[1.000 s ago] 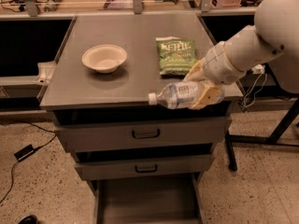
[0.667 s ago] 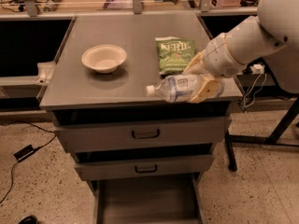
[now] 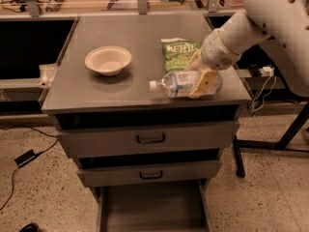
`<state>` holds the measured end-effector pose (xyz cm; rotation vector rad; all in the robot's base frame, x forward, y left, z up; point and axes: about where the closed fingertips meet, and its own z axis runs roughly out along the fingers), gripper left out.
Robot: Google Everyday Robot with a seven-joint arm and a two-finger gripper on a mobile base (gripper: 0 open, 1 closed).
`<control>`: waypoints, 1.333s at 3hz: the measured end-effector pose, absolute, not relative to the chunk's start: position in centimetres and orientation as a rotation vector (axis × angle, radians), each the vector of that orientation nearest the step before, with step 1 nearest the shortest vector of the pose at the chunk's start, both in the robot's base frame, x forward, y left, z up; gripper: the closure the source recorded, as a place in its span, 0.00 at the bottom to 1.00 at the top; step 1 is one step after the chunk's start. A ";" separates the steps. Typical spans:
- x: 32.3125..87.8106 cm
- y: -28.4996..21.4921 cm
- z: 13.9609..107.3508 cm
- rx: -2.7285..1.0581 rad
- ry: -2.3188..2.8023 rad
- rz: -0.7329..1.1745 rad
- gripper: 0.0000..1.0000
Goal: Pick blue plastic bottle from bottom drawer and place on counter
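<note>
Grey counter (image 3: pixel 130 37) front, end effector (image 3: pixel 203 82) gripping bottle (image 3: pixel 175 84), chip bag (image 3: pixel 179 52) just behind

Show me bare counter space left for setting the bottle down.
Free on the counter: the front-left corner by the bowl, the lane between bowl and chip bag, and the back strip behind both. Crowded: the front-right, where the gripper holds the blue plastic bottle beside the bag.
</note>
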<state>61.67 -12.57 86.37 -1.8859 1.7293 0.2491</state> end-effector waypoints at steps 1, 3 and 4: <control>63.0 -11.7 85.7 -1.909 1.758 0.239 0.73; 63.9 -11.3 84.5 -1.862 1.783 0.260 0.26; 63.9 -11.3 84.5 -1.862 1.783 0.260 0.04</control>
